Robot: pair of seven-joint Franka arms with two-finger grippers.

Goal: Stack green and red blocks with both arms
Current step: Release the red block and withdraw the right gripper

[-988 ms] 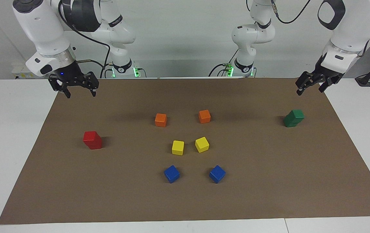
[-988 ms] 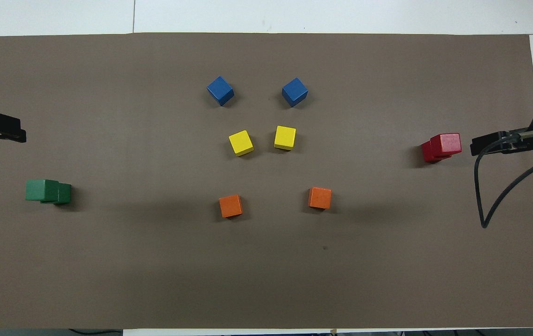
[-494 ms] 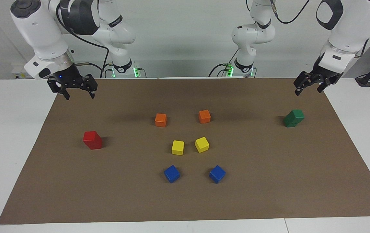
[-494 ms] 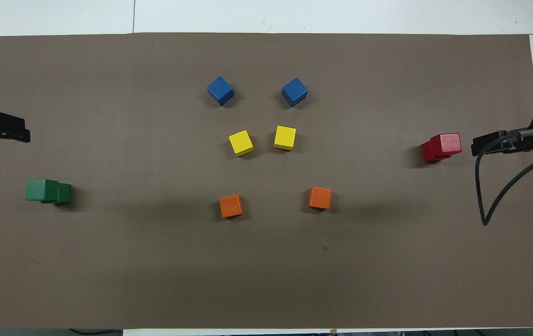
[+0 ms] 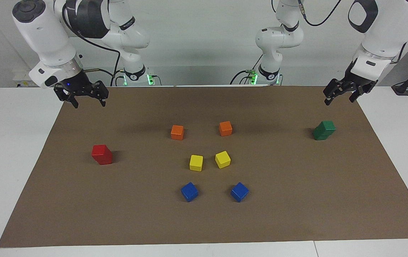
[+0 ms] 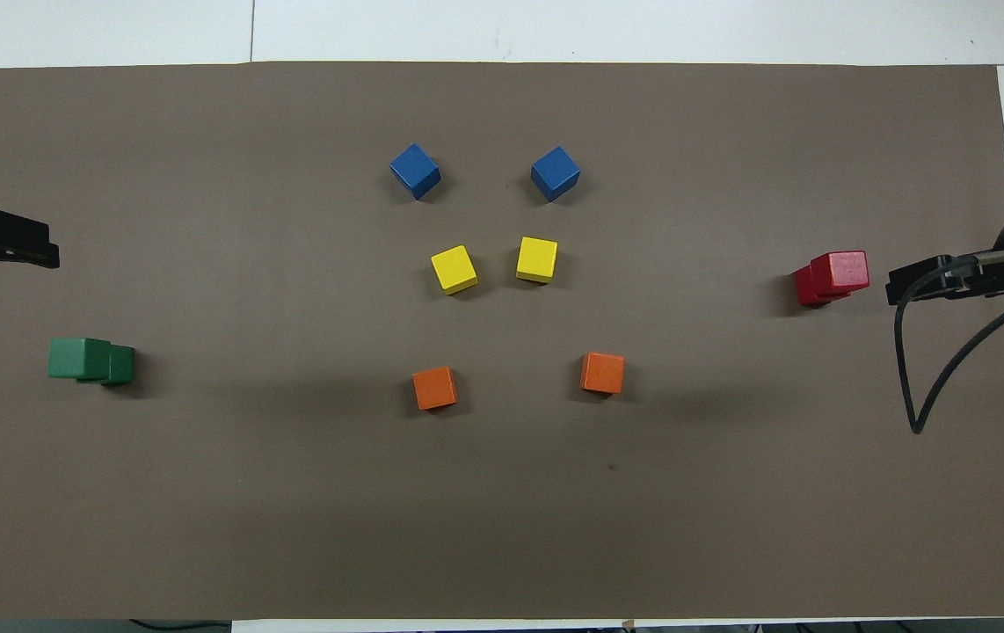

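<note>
Two red blocks stacked at centre left of the facing view, on the brown mat covering the bench; two green blocks stacked at centre right, upper one shifted sideways on the lower. Right end effector raised at upper left over the mat's corner, fingers apart, holding nothing. Left end effector raised at upper right over the mat's edge, fingers apart, empty. Orange, yellow and blue blocks paired mid-frame.

Matt brown paper-like mat; glossy white plastic-looking arms.
</note>
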